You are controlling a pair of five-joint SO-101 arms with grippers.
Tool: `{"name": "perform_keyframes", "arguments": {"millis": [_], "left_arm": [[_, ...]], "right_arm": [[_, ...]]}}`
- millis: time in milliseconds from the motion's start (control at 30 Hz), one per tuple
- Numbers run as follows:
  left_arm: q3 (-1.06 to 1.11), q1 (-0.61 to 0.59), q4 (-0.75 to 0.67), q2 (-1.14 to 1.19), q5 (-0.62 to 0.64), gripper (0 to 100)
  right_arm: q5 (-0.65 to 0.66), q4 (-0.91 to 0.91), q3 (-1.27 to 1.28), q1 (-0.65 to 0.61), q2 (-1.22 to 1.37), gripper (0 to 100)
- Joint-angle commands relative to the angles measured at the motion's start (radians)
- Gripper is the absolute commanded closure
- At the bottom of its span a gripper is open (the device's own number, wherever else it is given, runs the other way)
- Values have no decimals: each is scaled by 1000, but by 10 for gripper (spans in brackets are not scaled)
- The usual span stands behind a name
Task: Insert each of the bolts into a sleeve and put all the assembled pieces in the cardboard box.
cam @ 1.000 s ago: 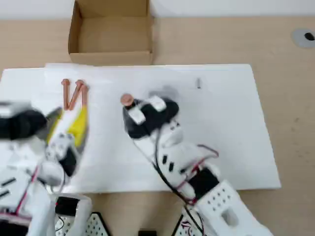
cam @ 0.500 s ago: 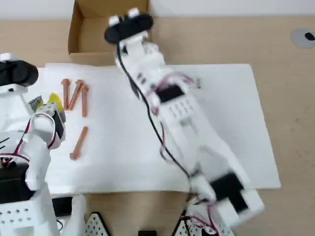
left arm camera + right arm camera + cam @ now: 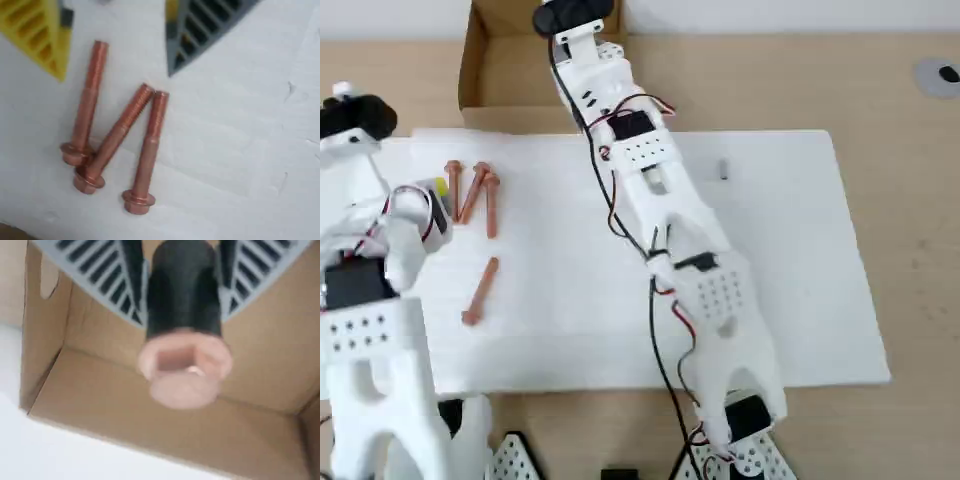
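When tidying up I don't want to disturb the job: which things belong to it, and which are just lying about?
Job: three bolts together, one bolt apart, sleeved bolt in the right gripper, box.
Lying about: small grey bit on the white sheet, round grey disc on the table.

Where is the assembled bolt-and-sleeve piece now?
The piece sits in the right claw above the cardboard box, at the high view's top, beyond the white sheet.

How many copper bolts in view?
5. Three copper bolts clustered on the white sheet, one alone farther from the cardboard box, one in the black sleeve in the right gripper over that box, whose floor is partly hidden.
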Motion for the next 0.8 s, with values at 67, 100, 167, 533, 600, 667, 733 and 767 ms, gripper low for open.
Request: {"name": "perform_keyframes", "arguments": {"millis": [67, 100, 167, 533, 600, 667, 733, 767], "left_arm": [[-14, -23, -106, 145, 12, 853], [-26, -23, -110, 171, 12, 853], [-58, -23, -117, 228, 12, 853], [-362, -18, -109, 576, 83, 853], [-417, -17, -107, 636, 83, 853], [-462, -18, -106, 696, 83, 853], [-522, -18, -75, 754, 81, 853], [-559, -17, -52, 783, 81, 853]], "right_arm": [[98, 2, -417, 25, 239, 989], [107, 2, -460, 25, 278, 989], [132, 2, -529, 25, 343, 989], [118, 132, -590, 25, 418, 765], [118, 150, -613, 25, 423, 766], [118, 172, -633, 25, 423, 766], [118, 192, -650, 25, 423, 766], [118, 198, -659, 25, 424, 766]]}}
